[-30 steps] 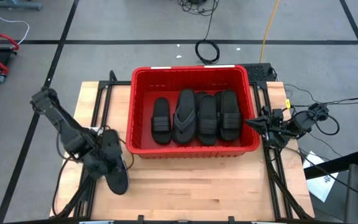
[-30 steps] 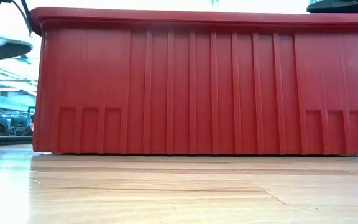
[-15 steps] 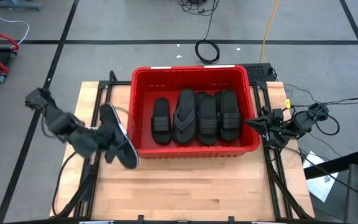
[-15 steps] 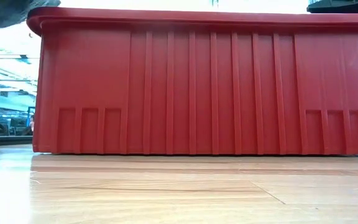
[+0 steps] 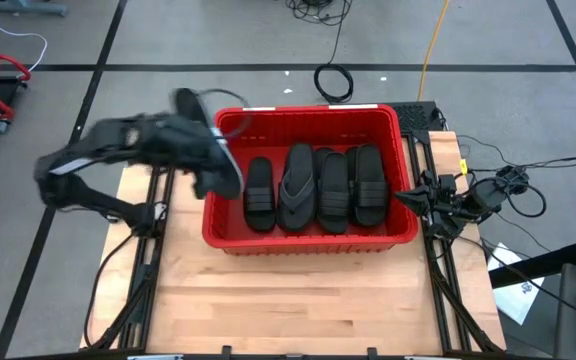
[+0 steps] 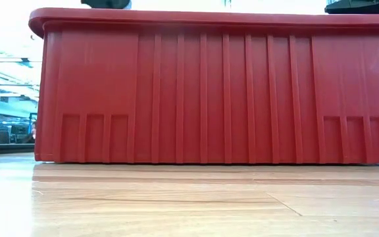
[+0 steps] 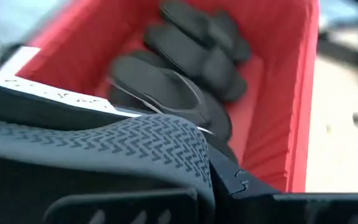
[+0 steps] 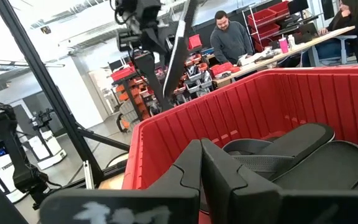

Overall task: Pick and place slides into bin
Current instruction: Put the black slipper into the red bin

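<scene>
The red bin (image 5: 308, 122) stands mid-table with several black slides (image 5: 333, 190) lying flat side by side on its floor; they also show in the left wrist view (image 7: 179, 68). My left gripper (image 5: 190, 143) is shut on another black slide (image 5: 216, 150) above the bin's left wall; its chevron-treaded sole (image 7: 135, 146) fills the lower left of the left wrist view. My right gripper (image 5: 405, 197) waits shut and empty at the bin's right rim, its fingers together (image 8: 201, 163). My left gripper pinches the slide about midway along its length (image 5: 203, 145), coming from the table's left side, fingers across it. One finger (image 7: 247, 186) shows beside the sole; the slide hides the contact itself. The slide is lifted clear, tilted on edge, over the bin's left wall.
Bare wooden table (image 5: 298, 300) lies in front of the bin. Cables (image 5: 333, 80) lie on the floor behind the table. The bin's ribbed near wall (image 6: 216, 92) fills the low view. People (image 8: 229, 40) are at benches in the room beyond.
My left gripper has carried the slide up from the table's near left, toward the far edge and to the right, until it is over the bin's left wall. The slide has been lifted clear of the table and has turned about on the way.
</scene>
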### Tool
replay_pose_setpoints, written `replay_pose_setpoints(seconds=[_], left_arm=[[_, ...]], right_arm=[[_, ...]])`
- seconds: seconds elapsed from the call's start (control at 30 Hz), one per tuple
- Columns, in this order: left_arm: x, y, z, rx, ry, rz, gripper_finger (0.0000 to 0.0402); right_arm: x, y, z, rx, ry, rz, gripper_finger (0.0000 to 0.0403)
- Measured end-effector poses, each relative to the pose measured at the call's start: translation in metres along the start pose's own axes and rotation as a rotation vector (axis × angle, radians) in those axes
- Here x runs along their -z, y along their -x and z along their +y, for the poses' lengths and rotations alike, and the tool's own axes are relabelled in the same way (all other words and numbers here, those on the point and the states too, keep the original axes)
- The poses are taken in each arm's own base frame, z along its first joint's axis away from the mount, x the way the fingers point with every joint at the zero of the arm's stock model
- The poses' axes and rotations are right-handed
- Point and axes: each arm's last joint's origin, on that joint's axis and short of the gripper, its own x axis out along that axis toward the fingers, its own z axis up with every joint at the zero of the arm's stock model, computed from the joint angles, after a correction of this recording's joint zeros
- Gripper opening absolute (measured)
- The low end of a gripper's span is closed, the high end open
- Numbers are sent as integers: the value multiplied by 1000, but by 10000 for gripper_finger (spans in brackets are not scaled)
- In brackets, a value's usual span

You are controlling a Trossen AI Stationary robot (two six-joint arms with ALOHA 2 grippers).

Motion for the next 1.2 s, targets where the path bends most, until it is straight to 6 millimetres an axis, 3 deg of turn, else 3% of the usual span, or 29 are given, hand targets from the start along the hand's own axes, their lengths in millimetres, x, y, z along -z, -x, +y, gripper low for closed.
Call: replay_pose_setpoints(seconds=[0.13, 0.23, 0.33, 0.6, 0.83, 1.07, 1.2], left_arm=[[-16, -47, 4, 147, -78, 146, 0], [-17, -79, 8, 254, -91, 272, 0], [-17, -113, 13, 259, -91, 377, 0], [-13, -184, 32, 262, -8, 529, 0], [-1, -226, 48, 237, 63, 633, 0], [27, -244, 64, 205, 177, 712, 0], [25, -249, 66, 236, 287, 655, 0]], right_arm=[[0, 0, 0, 0, 0, 0, 0], [0, 0, 0, 0, 0, 0, 0], [0, 0, 0, 0, 0, 0, 0], [0, 0, 0, 1, 8, 0, 0], [0, 0, 0, -1, 8, 1, 0], [0, 0, 0, -2, 8, 1, 0], [0, 0, 0, -3, 26, 1, 0]])
